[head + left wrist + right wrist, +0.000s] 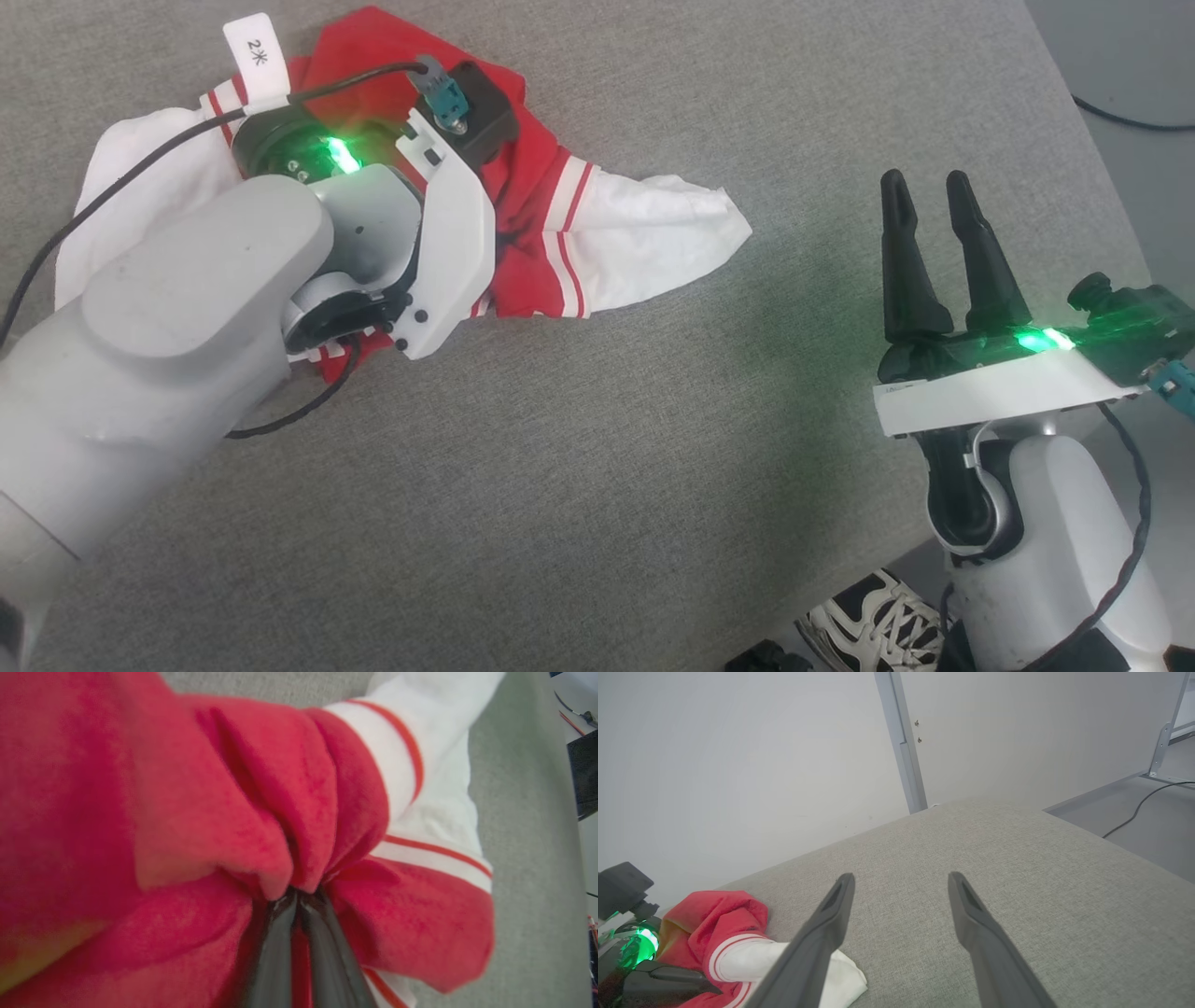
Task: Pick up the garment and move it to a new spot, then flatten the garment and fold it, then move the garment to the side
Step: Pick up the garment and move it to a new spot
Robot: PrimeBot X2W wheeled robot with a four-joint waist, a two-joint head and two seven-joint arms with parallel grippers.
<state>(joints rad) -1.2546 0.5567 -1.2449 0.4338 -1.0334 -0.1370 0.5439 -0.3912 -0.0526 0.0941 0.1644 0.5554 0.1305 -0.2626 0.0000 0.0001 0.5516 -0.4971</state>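
Grey fabric surface [579,448]. Head view: garment [644,233] bunched upper left, long axis left-right, under left arm [187,308]; right gripper [924,187] lower right, well apart, spread wide, empty. Left wrist view: left gripper [299,900] clamped on red fold, centre. Right wrist view: garment lower left.

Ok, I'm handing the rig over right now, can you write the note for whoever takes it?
Left gripper: shut on a bunch of red fabric of the garment.
Right gripper: open, empty, over the grey table, apart from the garment.
Garment: crumpled at the table's far left.
Done: grasp taken.
To do: carry it to a new spot, flatten, fold, move it aside.
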